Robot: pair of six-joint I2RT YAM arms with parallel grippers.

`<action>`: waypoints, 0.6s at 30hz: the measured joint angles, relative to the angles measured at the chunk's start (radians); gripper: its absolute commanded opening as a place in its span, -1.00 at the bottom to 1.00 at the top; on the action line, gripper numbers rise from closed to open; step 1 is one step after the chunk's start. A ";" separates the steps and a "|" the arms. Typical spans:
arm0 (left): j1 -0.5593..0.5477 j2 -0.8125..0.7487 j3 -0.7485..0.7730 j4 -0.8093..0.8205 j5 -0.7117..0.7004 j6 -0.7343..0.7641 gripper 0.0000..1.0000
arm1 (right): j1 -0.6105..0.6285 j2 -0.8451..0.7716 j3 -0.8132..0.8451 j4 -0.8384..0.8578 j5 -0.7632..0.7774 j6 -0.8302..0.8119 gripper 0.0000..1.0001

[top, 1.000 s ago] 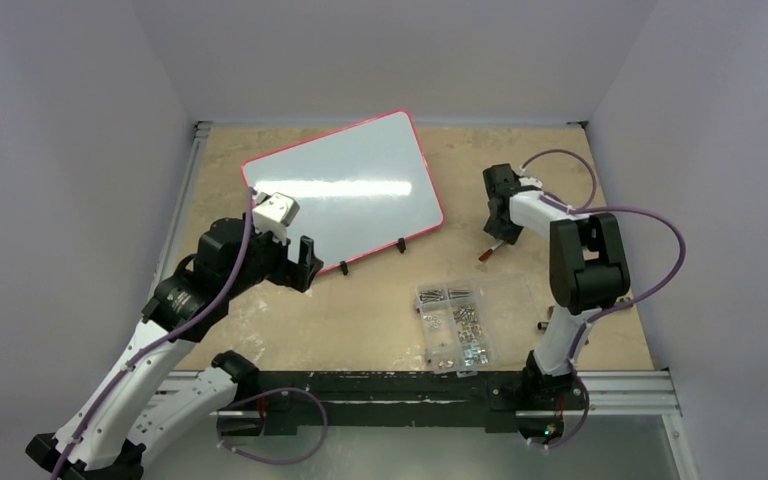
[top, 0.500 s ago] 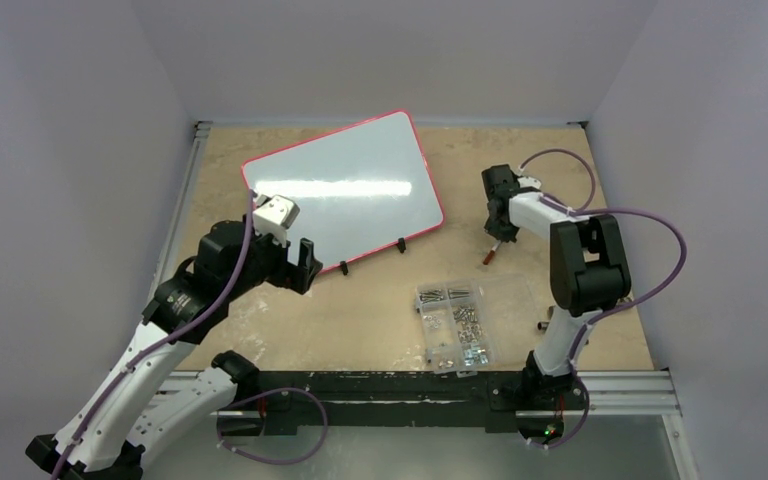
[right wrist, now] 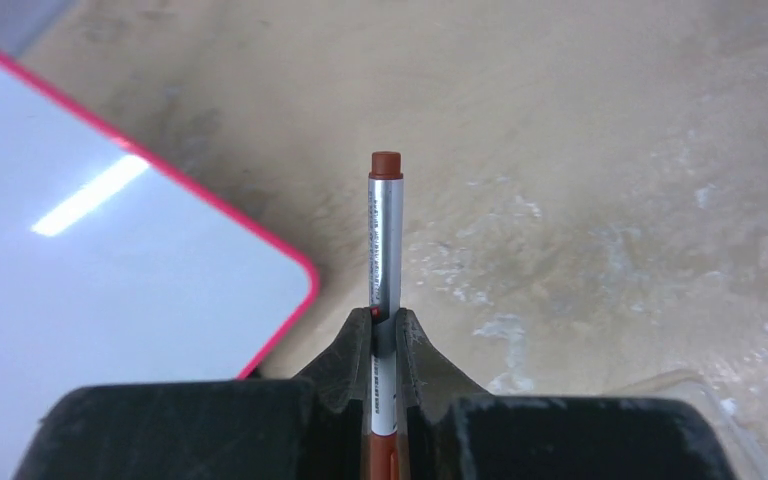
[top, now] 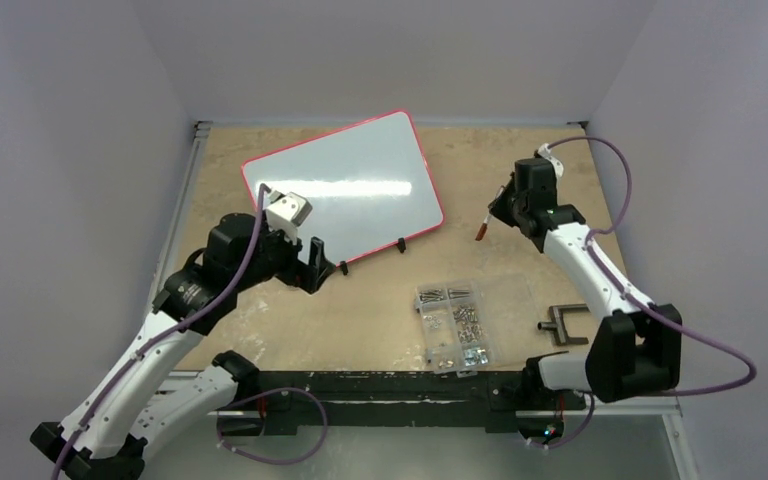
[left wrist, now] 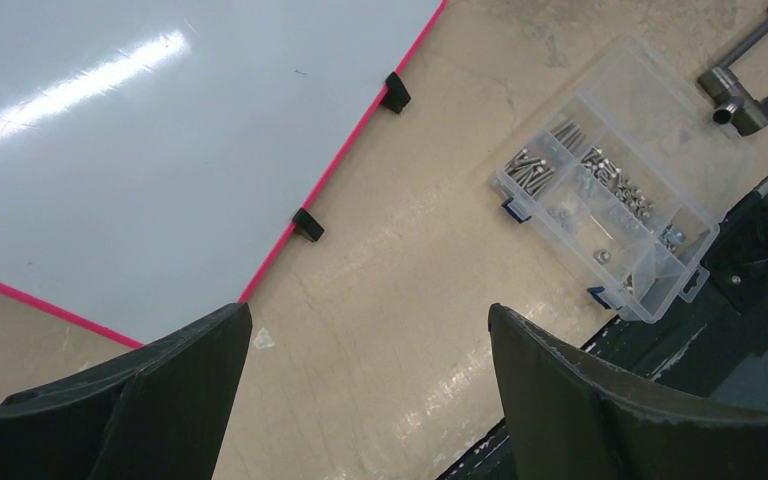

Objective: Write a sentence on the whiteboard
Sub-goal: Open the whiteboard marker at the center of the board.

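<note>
Looking from above, we see the whiteboard [top: 340,185] lying askew toward the far left, the left gripper [top: 318,268] spread wide at its near edge, and the right gripper [top: 500,210] clamped on a marker [top: 483,231] beside it. Our left wrist shows open fingers [left wrist: 180,400] over the board's rim; our right wrist shows the marker pinched, tail end pointing past the board's corner.

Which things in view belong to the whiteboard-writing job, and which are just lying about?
Job in hand:
- whiteboard, blank
- marker, clamped in the right fingers

Lying about:
- clear screw box
- grey metal tool
</note>
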 measured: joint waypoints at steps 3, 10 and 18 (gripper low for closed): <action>0.000 0.032 0.000 0.027 0.048 -0.030 0.72 | 0.000 -0.102 -0.043 0.068 -0.106 0.004 -1.00; -0.010 0.093 0.000 0.195 0.167 -0.179 0.68 | 0.000 -0.314 -0.181 0.267 -0.325 0.066 -1.00; -0.134 0.222 -0.005 0.493 0.208 -0.318 0.55 | 0.003 -0.464 -0.362 0.610 -0.503 0.266 -1.00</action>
